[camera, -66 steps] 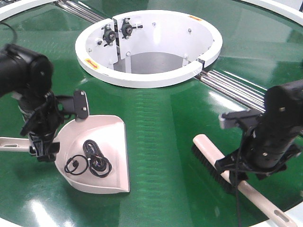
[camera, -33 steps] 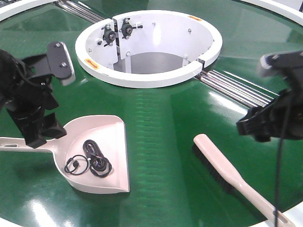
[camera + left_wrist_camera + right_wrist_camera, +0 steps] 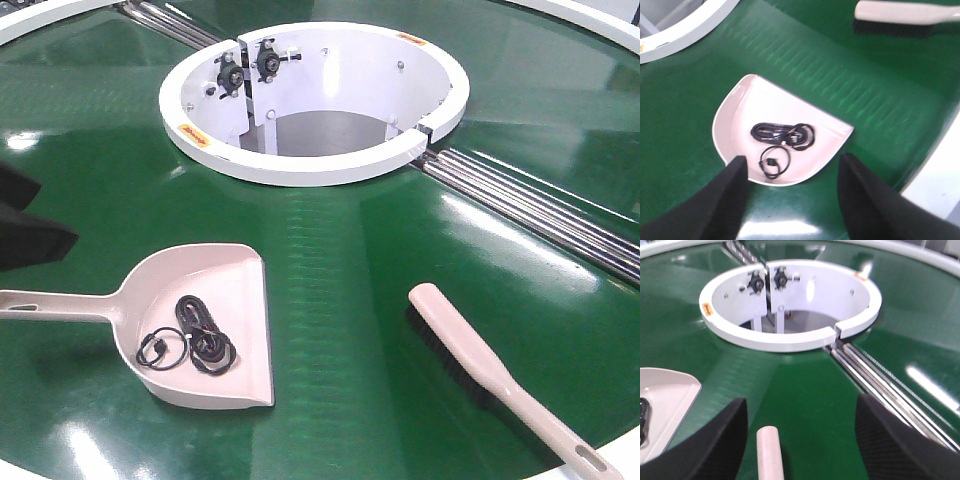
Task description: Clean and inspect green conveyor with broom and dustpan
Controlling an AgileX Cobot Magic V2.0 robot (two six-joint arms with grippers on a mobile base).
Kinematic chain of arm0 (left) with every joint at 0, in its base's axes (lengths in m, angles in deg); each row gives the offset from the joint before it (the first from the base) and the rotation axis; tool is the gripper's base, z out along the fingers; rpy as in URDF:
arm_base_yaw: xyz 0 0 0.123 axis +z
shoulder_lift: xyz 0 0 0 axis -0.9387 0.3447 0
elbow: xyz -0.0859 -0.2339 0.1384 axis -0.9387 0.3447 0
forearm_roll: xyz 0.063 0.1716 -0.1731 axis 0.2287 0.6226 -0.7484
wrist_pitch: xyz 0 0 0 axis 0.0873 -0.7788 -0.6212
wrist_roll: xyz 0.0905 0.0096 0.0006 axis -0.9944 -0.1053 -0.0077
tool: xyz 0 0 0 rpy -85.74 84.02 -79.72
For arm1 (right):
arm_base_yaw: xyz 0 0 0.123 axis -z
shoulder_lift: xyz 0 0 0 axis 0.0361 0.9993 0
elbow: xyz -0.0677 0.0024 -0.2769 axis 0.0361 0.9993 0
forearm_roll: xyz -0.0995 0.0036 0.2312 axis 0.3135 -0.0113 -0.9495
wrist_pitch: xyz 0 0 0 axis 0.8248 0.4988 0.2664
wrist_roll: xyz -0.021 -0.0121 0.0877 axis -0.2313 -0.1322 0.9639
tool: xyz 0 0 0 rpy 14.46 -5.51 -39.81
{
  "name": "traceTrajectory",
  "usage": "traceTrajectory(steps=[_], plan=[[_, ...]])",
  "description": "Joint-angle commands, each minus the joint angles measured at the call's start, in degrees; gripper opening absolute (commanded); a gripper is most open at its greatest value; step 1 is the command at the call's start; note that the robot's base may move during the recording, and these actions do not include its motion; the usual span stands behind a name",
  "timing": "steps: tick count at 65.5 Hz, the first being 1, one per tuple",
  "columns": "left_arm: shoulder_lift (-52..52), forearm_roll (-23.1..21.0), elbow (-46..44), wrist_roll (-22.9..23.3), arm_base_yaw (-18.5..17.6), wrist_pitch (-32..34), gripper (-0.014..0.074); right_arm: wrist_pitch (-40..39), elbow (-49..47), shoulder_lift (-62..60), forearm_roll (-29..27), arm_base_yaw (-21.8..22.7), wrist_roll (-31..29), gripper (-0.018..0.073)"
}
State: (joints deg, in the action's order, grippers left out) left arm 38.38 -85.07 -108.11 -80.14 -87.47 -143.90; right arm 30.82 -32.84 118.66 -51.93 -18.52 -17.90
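Note:
The dustpan (image 3: 215,300) lies on the green conveyor (image 3: 340,260) at the front left, handle pointing left, with black cable loops (image 3: 195,340) inside it. The broom (image 3: 470,360) lies flat at the front right, bristles facing left. In the left wrist view my left gripper (image 3: 793,165) hangs open above the near rim of the dustpan (image 3: 740,110), holding nothing. My right gripper (image 3: 800,410) is open too. The rounded end of the broom (image 3: 769,450) lies on the belt below it, nearer its left finger and untouched.
The white ring (image 3: 440,110) opens at the belt's centre, and silver rods (image 3: 530,205) run from it to the right. The conveyor's white outer rim (image 3: 625,455) passes close by the broom's handle. A black part of my left arm (image 3: 25,235) shows at the left edge.
Both arms have lifted and drawn back from the tools; the right arm has left the front view and the left shows only at its edge. Dustpan and broom lie where they were.

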Motion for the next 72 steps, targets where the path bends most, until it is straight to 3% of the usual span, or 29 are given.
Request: traceTrajectory(steps=[1,14,29,43,52,57,61,68,72], plan=[[-5.18,-2.93,2.68,1.09,-0.27,5.17,0.0358,-6.51,3.54,-5.55,1.31,0.36,-0.84,0.0456],[-20.5,-6.89,16.81,1.67,-0.27,18.33,0.0358,-14.0,16.93,-20.26,0.92,0.36,-0.55,0.0456],[-40.61,-9.29,39.49,1.44,-0.27,42.26,0.0358,-22.14,30.38,-35.15,1.0,0.36,-0.68,0.0456],[-47.95,-9.68,59.36,1.5,-0.27,63.51,0.0358,-32.7,40.61,-33.37,0.88,0.36,-0.85,0.0456],[-47.95,-11.3,63.75,1.63,-0.27,67.46,0.0355,-33.78,40.76,-30.59,0.82,0.36,-0.63,0.0448],[-47.95,-11.3,63.8,1.63,-0.27,67.46,0.0309,-33.51,40.76,-29.93,0.82,0.36,-0.63,0.0398],[-47.95,-11.25,63.75,1.63,-0.27,67.11,0.0214,-33.38,40.76,-29.86,0.87,0.36,-0.63,0.0331],[-47.95,-11.25,63.75,1.63,-0.27,67.0,-0.0012,-33.31,40.76,-29.86,0.82,0.36,-0.63,0.0126],[-47.95,-11.3,63.75,1.63,-0.27,67.0,-0.0008,-33.31,40.76,-29.86,0.82,0.36,-0.63,-0.001]])
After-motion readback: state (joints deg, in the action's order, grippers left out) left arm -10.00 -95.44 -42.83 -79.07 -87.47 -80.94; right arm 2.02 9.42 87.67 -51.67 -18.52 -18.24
